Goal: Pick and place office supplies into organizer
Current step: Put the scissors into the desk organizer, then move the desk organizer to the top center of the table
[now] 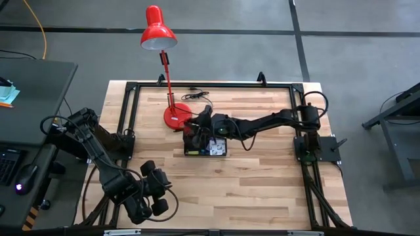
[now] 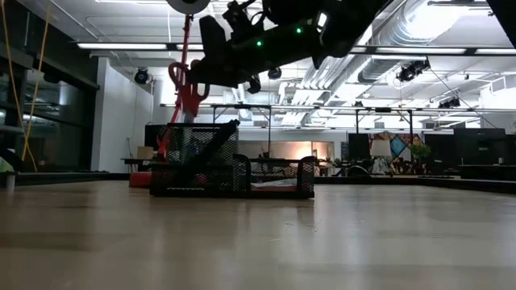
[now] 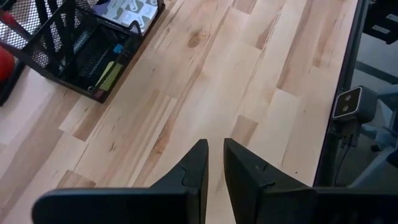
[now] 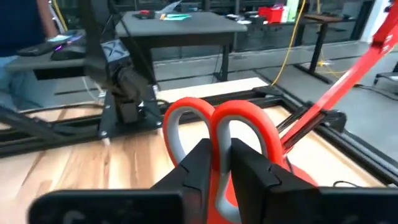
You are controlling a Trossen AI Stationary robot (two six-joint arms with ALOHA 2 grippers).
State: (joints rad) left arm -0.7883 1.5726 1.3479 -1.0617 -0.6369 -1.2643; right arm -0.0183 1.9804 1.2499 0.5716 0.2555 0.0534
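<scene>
Scissors (image 4: 217, 134), red-handled, stand upright over the organizer (image 1: 205, 145) mid-desk, their handle loops between the right end effector's (image 4: 221, 163) narrowly spaced fingers; whether these grip is unclear. At the desk's (image 1: 262, 183) near left corner the left end effector (image 3: 213, 163) hovers, fingers narrow, empty. Behind the organizer stands a red lamp (image 1: 159, 33).

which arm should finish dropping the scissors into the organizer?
Right. The right gripper already has the scissors between its fingers, directly above the organizer. The left gripper is empty, parked at the table's near-left corner.
</scene>
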